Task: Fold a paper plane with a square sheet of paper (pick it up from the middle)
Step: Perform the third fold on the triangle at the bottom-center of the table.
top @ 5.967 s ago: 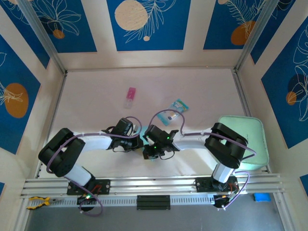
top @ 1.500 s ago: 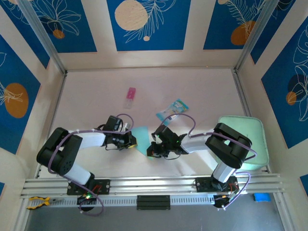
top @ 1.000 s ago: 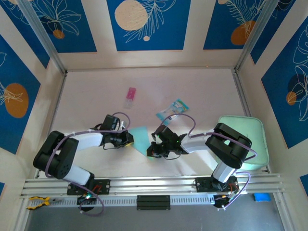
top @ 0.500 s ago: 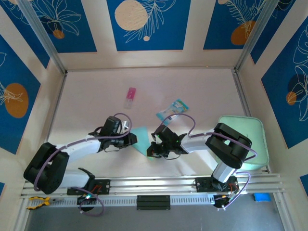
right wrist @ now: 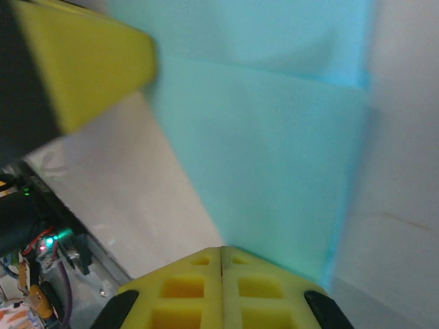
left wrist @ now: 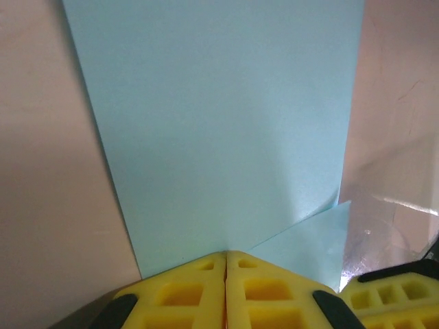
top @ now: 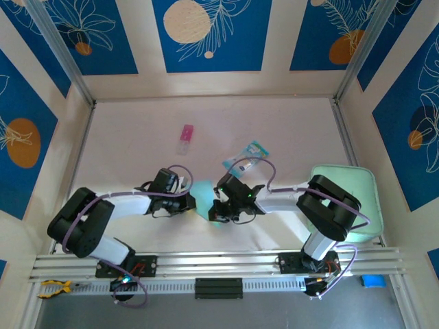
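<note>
At the near middle of the table [top: 123,137], the left gripper [left wrist: 226,264] and right gripper [right wrist: 221,257] are each clamped on an edge of the sheet [top: 204,194] between them. One layer overlaps another; with no nose or wings formed, most folding seems left.

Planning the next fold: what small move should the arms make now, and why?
Probably lift the left end effector slightly, drawing its edge toward the right end effector. Both are shut on edges of the thin light-blue folded paper sheet, which is not yet a plane.
</note>
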